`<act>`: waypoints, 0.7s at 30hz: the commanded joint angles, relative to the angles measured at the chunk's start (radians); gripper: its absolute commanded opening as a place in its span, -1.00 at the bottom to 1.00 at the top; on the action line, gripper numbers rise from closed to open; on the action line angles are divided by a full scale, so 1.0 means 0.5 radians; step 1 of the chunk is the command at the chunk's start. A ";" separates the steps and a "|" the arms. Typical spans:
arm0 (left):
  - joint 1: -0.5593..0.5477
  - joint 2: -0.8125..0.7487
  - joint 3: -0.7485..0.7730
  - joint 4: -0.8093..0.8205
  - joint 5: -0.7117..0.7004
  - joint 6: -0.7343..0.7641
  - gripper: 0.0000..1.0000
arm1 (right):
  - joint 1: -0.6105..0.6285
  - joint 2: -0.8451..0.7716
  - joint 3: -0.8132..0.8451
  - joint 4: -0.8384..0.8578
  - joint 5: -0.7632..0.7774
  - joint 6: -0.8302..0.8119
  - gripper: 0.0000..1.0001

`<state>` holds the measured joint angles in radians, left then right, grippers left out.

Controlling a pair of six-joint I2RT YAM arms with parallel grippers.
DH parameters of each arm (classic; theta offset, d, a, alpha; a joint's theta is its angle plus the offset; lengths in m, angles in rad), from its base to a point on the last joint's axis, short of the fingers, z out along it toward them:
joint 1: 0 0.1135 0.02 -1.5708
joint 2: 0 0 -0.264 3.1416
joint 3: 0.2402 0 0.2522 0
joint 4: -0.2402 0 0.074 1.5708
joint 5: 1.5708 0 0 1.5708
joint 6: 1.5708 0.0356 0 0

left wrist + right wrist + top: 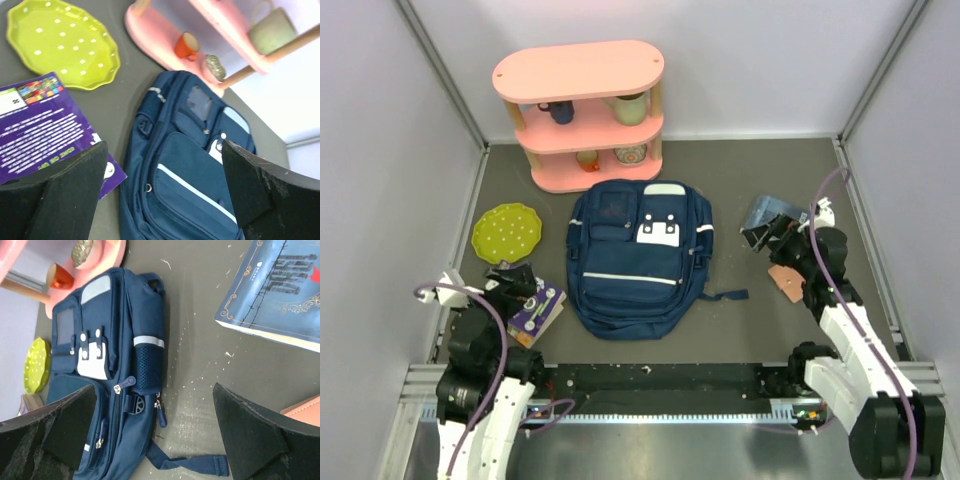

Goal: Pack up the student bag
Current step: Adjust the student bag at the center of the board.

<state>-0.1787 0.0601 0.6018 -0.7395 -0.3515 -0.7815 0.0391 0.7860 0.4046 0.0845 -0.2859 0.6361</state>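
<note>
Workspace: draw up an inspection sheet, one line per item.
Surface: dark grey table, scuffed with pale flecks.
Job's things: student bag lying flat at centre, front up.
Clutter: green plate and purple booklet left of the bag; blue book and pink flat item on its right; pink shelf behind it, holding cups.
Hands: left hand open, empty; right hand open, empty.
Cables: purple cable looped by the left arm, second cable by the right; both clear of the bag.
Surroundings: pale walls, metal frame.
</note>
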 commanded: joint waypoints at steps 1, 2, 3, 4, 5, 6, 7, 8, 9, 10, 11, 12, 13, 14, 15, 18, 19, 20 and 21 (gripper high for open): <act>-0.002 -0.163 -0.053 0.257 0.313 0.212 0.97 | 0.014 0.192 0.313 -0.245 -0.152 -0.149 0.98; -0.002 -0.151 -0.053 0.279 0.359 0.234 0.97 | 0.014 0.259 0.332 -0.273 -0.195 -0.158 0.98; -0.002 -0.120 -0.047 0.301 0.469 0.250 0.97 | 0.014 0.281 0.347 -0.285 -0.219 -0.165 0.98; -0.002 -0.023 -0.038 0.322 0.522 0.301 0.97 | 0.014 0.302 0.354 -0.316 -0.235 -0.174 0.98; -0.002 0.033 -0.029 0.356 0.598 0.329 0.97 | 0.014 0.318 0.354 -0.319 -0.256 -0.177 0.98; -0.002 0.167 -0.016 0.359 0.687 0.351 0.97 | 0.014 0.327 0.341 -0.316 -0.263 -0.180 0.98; -0.002 0.238 -0.001 0.371 0.758 0.369 0.97 | 0.011 0.327 0.338 -0.310 -0.263 -0.177 0.98; -0.002 0.309 0.011 0.378 0.789 0.379 0.97 | 0.014 0.330 0.335 -0.310 -0.263 -0.177 0.97; -0.002 0.434 0.020 0.378 0.819 0.394 0.97 | 0.014 0.327 0.332 -0.304 -0.272 -0.174 0.96; -0.002 0.481 0.039 0.387 0.877 0.400 0.97 | 0.014 0.330 0.335 -0.301 -0.290 -0.180 0.94; -0.002 0.527 0.036 0.399 0.893 0.406 0.97 | 0.014 0.339 0.338 -0.295 -0.333 -0.177 0.93; -0.002 0.591 0.039 0.426 0.911 0.409 0.97 | 0.014 0.351 0.344 -0.298 -0.358 -0.180 0.91; -0.002 0.613 0.033 0.442 0.933 0.412 0.97 | 0.014 0.379 0.341 -0.298 -0.376 -0.168 0.90; -0.002 0.631 0.030 0.448 0.942 0.412 0.97 | 0.014 0.388 0.338 -0.289 -0.407 -0.162 0.90; -0.002 0.647 0.021 0.457 0.933 0.412 0.97 | 0.014 0.404 0.326 -0.283 -0.413 -0.156 0.90; -0.002 0.635 -0.007 0.445 0.930 0.409 0.97 | 0.014 0.443 0.311 -0.279 -0.395 -0.152 0.90; -0.005 0.628 -0.016 0.436 0.942 0.400 0.97 | 0.014 0.456 0.317 -0.289 -0.395 -0.155 0.90; -0.005 0.616 -0.025 0.436 0.958 0.394 0.97 | 0.014 0.468 0.323 -0.301 -0.416 -0.162 0.90; -0.008 0.592 -0.044 0.436 0.958 0.373 0.97 | 0.014 0.471 0.326 -0.304 -0.431 -0.168 0.90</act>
<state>-0.1787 0.3847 0.5926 -0.5777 0.0910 -0.5983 0.0391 1.0115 0.5392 -0.0761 -0.4656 0.5655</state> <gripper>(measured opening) 0.985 0.953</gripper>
